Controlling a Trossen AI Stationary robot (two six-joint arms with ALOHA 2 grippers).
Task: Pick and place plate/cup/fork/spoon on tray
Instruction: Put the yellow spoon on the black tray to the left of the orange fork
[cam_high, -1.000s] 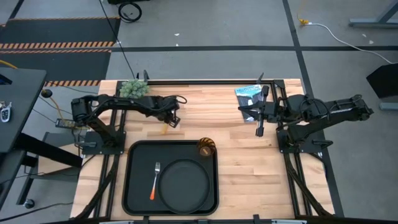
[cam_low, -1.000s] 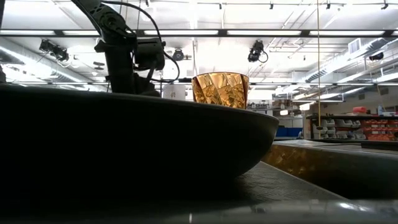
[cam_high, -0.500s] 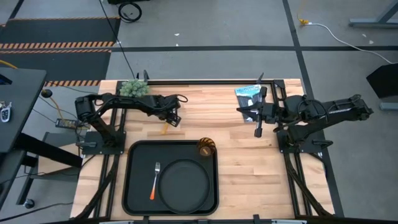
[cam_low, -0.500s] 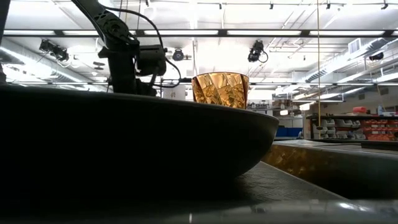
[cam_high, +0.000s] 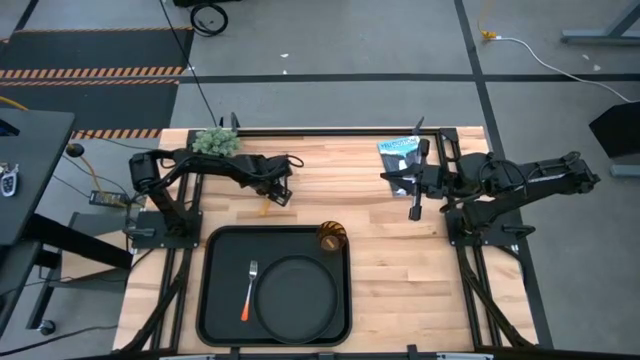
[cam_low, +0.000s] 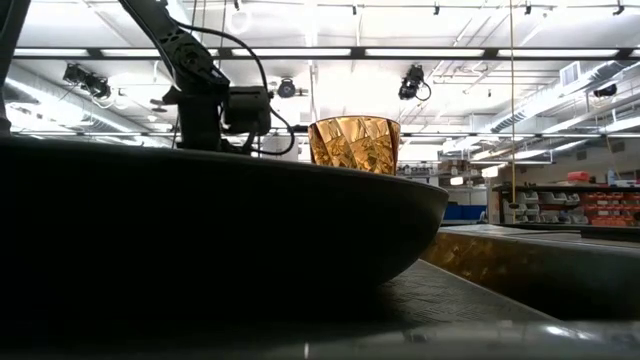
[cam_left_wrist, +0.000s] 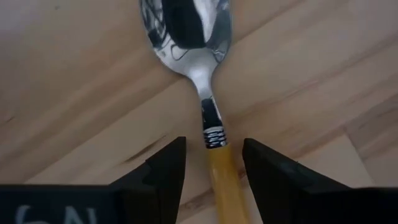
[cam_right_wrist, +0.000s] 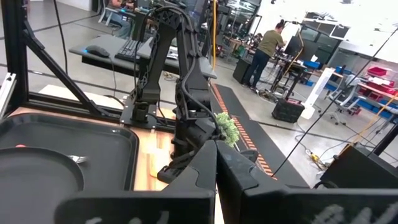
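The spoon (cam_left_wrist: 211, 124) lies flat on the wooden table just beyond the tray's far edge; its orange handle (cam_high: 265, 207) shows in the high view. My left gripper (cam_left_wrist: 212, 142) is open above it, one finger on either side of the handle's top end, with a gap on both sides. The black tray (cam_high: 215, 300) holds the round plate (cam_high: 297, 295), the fork (cam_high: 249, 290) and the amber cup (cam_high: 330, 237) at its far right corner. My right gripper (cam_high: 416, 207) is shut and empty, off the table's right half.
A green tuft (cam_high: 214, 142) lies at the table's far left edge and a dark blue packet (cam_high: 400, 150) at the far edge near my right arm. People and desks (cam_right_wrist: 270, 43) show in the room beyond. Bare wood lies right of the tray.
My left gripper has come down a little over the spoon. The spoon has stayed where it was.
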